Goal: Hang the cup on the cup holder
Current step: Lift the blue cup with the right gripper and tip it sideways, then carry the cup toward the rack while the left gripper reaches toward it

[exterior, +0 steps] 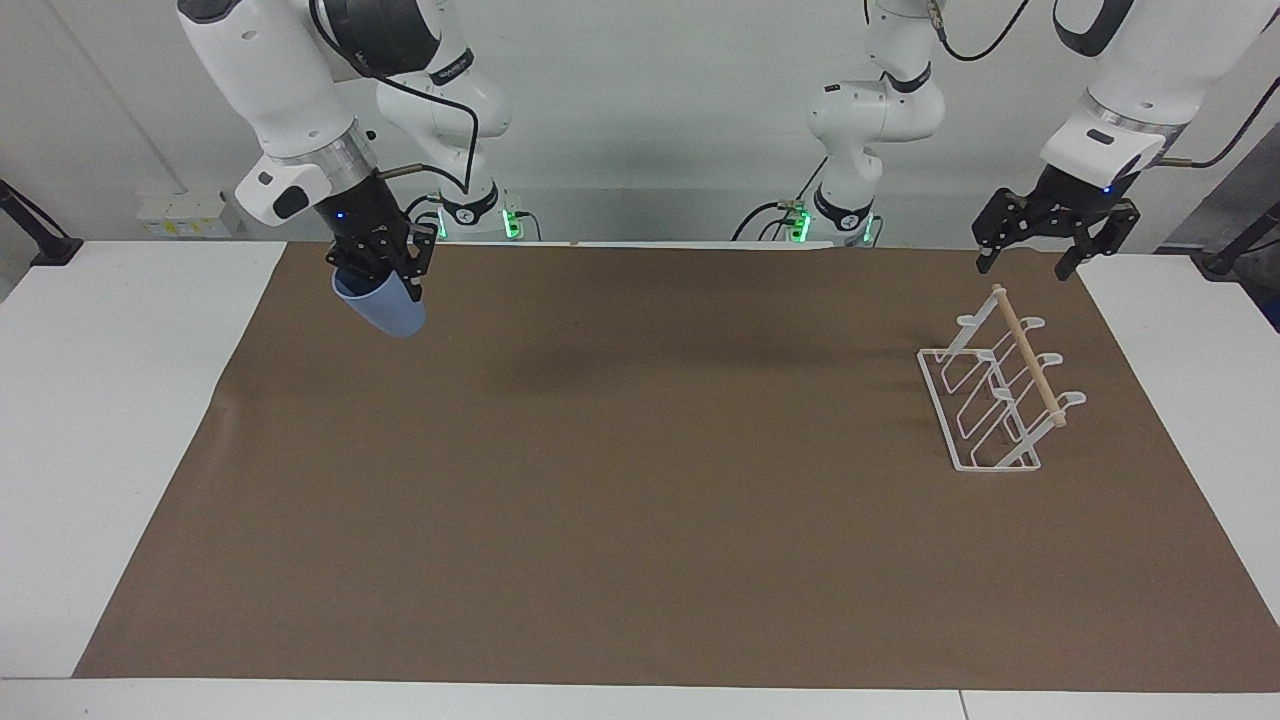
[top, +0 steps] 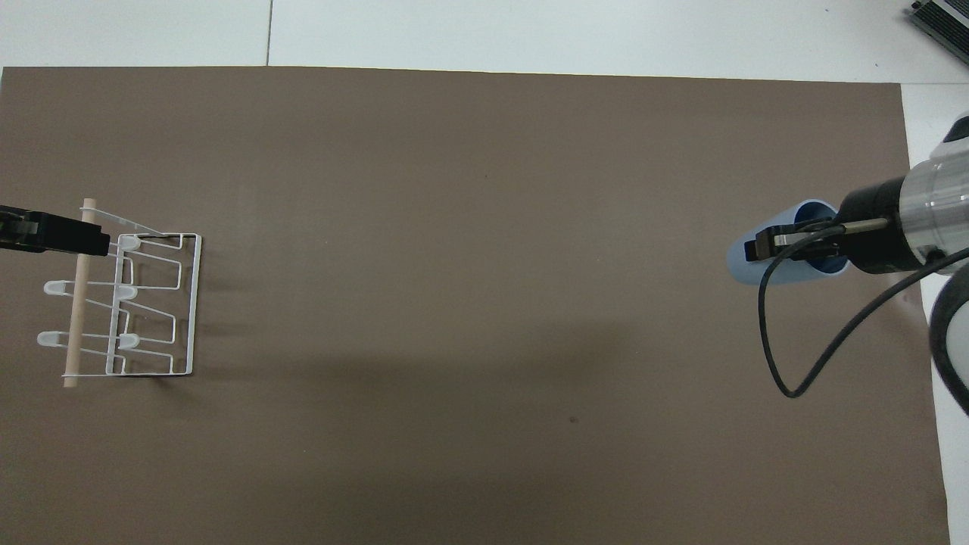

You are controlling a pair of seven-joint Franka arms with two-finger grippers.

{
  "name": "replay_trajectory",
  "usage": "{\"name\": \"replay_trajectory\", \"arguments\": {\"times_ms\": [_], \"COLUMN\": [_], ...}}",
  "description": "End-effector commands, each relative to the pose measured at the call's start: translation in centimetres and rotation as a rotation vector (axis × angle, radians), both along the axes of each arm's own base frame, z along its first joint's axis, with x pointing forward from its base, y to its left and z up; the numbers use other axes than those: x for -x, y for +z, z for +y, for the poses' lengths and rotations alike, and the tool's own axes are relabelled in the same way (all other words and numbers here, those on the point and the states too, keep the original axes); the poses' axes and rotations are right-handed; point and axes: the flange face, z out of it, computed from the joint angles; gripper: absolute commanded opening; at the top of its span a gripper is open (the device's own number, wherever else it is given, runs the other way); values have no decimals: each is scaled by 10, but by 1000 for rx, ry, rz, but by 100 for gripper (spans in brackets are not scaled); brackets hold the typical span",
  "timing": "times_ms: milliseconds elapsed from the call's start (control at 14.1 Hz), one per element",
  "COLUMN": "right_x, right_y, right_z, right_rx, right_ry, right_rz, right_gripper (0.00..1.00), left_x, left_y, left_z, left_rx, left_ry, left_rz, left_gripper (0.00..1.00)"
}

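light-blue cup (exterior: 383,307) gripped, tilted, by the right hand (exterior: 377,272) above the mat; left hand (exterior: 1030,247) open (no readable writing).

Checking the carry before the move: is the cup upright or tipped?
Tipped. The cup hangs slanted in the right tool, base pointing down toward the mat's middle, clear of the mat.

One camera faces me from high across the bench (exterior: 640,500); another looks steeply down from above my end. Both share the brown bench top.
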Motion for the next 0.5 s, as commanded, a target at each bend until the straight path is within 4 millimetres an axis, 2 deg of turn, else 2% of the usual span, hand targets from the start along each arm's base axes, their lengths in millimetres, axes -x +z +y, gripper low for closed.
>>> {"name": "replay_trajectory", "arguments": {"times_ms": [0,213,425], "right_x": [3,11,27], "right_y": [8,24,39], "right_z": [22,84,119], "right_rx": [-214,-440,-665], "right_ry": [35,71,35], "right_rz": [-8,-5,72], "right_gripper": [0,0,0], "left_x": [3,2,5], "left_y": [3,4,1], "left_z": [-6,-13,-21], "left_rx": [25,89,159], "left_ry": [-11,-91,-131], "left_rz": [-14,-25,-18], "left_gripper": [100,100,100]}}
